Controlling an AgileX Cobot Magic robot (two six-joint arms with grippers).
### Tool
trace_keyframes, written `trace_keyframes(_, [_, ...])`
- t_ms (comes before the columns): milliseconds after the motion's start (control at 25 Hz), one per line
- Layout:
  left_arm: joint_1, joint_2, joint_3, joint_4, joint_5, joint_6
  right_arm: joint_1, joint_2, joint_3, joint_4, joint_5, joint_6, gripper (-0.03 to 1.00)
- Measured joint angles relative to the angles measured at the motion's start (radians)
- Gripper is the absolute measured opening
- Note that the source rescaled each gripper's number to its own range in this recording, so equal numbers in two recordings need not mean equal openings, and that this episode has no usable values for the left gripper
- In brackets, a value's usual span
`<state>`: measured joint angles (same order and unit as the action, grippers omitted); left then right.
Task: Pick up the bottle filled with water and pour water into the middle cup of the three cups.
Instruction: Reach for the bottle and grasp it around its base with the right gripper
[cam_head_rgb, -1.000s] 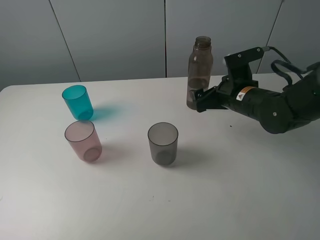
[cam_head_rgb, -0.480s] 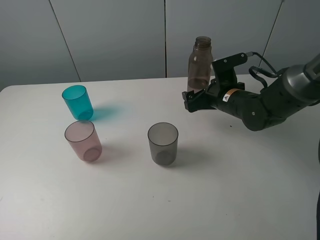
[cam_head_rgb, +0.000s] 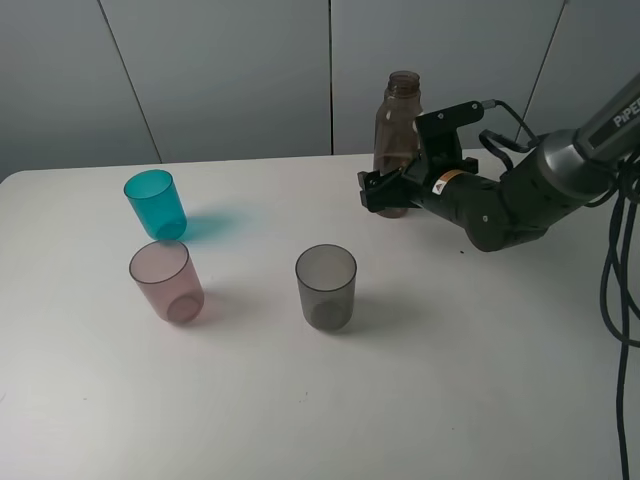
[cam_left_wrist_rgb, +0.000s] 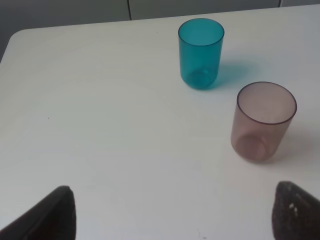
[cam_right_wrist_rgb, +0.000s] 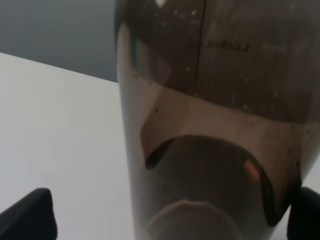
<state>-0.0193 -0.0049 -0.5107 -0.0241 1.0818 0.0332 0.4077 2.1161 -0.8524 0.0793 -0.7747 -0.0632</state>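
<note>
The bottle (cam_head_rgb: 399, 120) stands upright at the back of the white table (cam_head_rgb: 480, 380), brownish-pink and uncapped. My right gripper (cam_head_rgb: 385, 192) is open, with its fingers on either side of the bottle's base. The right wrist view shows the bottle (cam_right_wrist_rgb: 215, 125) close up, filling the space in my right gripper (cam_right_wrist_rgb: 170, 220). The pale pink middle cup (cam_head_rgb: 166, 281) stands at the left in front of the teal cup (cam_head_rgb: 155, 203) and left of the smoky grey cup (cam_head_rgb: 326, 287). My left gripper (cam_left_wrist_rgb: 170, 220) is open and empty, near the pink cup (cam_left_wrist_rgb: 264, 121) and the teal cup (cam_left_wrist_rgb: 201, 52).
A grey panelled wall (cam_head_rgb: 230, 70) rises behind the table's back edge. The right arm's cables (cam_head_rgb: 620, 260) hang at the far right. The left arm does not show in the exterior high view.
My right gripper has moved left toward the bottle, and its open fingers now sit around the bottle's base. The bottle and cups have not moved.
</note>
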Motion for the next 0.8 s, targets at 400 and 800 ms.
trace_keyframes(400, [0.0,0.0,0.0,0.0,0.0,0.0,0.0,0.002,-0.002,0.048,-0.017,-0.012,1.0])
trace_keyframes(800, [0.0,0.0,0.0,0.0,0.0,0.0,-0.006,0.061,-0.029,0.063,-0.102,-0.011,1.0])
